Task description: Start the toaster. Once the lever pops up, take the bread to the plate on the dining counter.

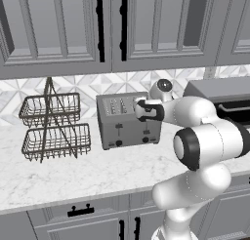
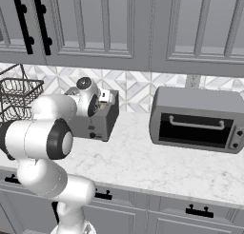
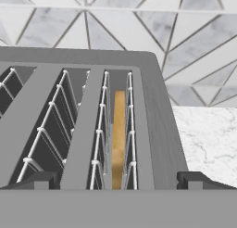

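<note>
The grey metal toaster (image 1: pixel 128 121) stands on the marble kitchen counter (image 1: pixel 73 175) against the tiled wall. It also shows in the right base view, toaster (image 2: pixel 99 120), partly behind my arm. My gripper (image 1: pixel 140 110) hovers just above its right end, pointing down. In the hand view the gripper (image 3: pixel 115 180) is open, its fingertips (image 3: pixel 196 180) spread wide over the toaster's top (image 3: pixel 152 111). The bread (image 3: pixel 118 139), a golden-tan slice seen edge-on, sits low in the rightmost slot between the wire guides. The plate and the dining counter are out of view.
A two-tier wire basket (image 1: pixel 53 127) stands left of the toaster. A grey toaster oven (image 2: pixel 198 119) sits to the right on the same counter. Grey wall cabinets (image 1: pixel 97 29) hang overhead, above the arm.
</note>
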